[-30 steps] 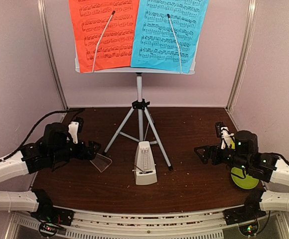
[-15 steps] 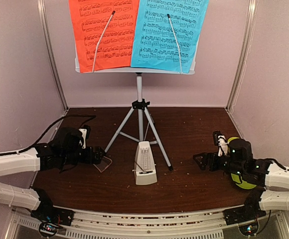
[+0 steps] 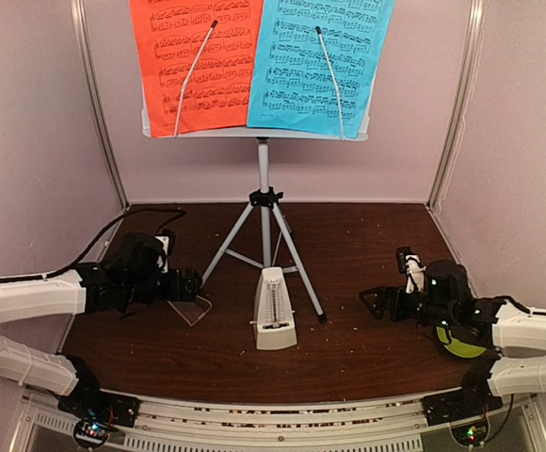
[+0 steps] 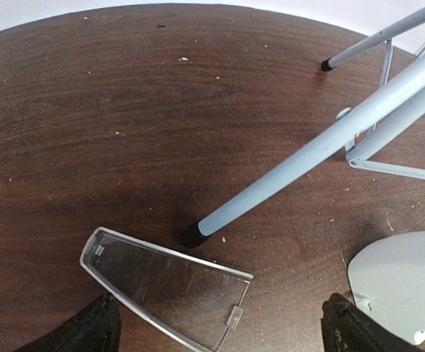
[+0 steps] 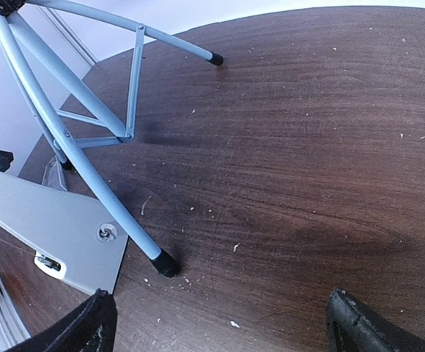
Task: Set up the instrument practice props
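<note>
Both arms have reached further in over the desk (image 3: 367, 240) and sunk lower than a second ago. The left gripper (image 3: 192, 284) has slid right, toward the stand. The right gripper (image 3: 368, 303) has eased left and down.

The left gripper is spread wide with nothing between its fingers. It hangs just above a clear cover (image 4: 165, 296) that lies flat on the desk. The far edge of that cover lies just beside the black foot (image 4: 192, 235) of the stand's left leg; whether the two touch cannot be told.

The right gripper is likewise released and empty. It points at the foot of the stand's right leg but is well apart from it. A lime-green plate (image 3: 463, 345) lies under the right arm, mostly hidden by it.

The music stand (image 3: 264, 202) is upright at the middle of the desk on its silver tripod. The red page (image 3: 193, 56) and the blue page (image 3: 320, 56) sit side by side on its shelf, each pinned by a thin wire arm. The metronome (image 3: 274, 311) stands upright between the two front legs, near the desk's front edge and between the two grippers.
</note>
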`<state>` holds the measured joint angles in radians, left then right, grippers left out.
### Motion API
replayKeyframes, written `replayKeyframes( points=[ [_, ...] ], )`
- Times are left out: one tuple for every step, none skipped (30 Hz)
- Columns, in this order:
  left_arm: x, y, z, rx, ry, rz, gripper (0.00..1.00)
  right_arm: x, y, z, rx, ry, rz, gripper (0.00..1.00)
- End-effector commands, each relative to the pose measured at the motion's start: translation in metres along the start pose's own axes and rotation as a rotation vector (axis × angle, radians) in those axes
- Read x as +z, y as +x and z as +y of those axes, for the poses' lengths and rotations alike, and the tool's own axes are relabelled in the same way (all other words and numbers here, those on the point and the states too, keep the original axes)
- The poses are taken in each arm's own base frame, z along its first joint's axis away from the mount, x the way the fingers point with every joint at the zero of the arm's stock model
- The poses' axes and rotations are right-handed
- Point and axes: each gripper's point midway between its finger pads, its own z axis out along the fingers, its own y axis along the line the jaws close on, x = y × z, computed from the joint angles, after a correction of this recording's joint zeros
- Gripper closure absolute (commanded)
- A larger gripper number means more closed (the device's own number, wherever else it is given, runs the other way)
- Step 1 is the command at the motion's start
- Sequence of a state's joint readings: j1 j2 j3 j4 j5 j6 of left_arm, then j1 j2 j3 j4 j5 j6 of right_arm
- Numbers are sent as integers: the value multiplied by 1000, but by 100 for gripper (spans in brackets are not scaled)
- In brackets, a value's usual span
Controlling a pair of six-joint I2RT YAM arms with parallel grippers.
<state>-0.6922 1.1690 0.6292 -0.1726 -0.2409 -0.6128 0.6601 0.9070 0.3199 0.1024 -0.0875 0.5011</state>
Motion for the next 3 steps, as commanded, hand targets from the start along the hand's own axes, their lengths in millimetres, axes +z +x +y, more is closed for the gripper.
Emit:
replayKeyframes(
  points=[
    [-7, -18, 6, -52, -6, -77, 2, -2, -20, 10, 7, -34, -52, 0],
    [-9, -19, 7, -50, -14, -81, 2, -3, -22, 10, 7, -34, -56, 0],
    [-11, -20, 9, -48, -19, -86, 2, -3, -23, 11, 6, -35, -57, 0]
  ],
)
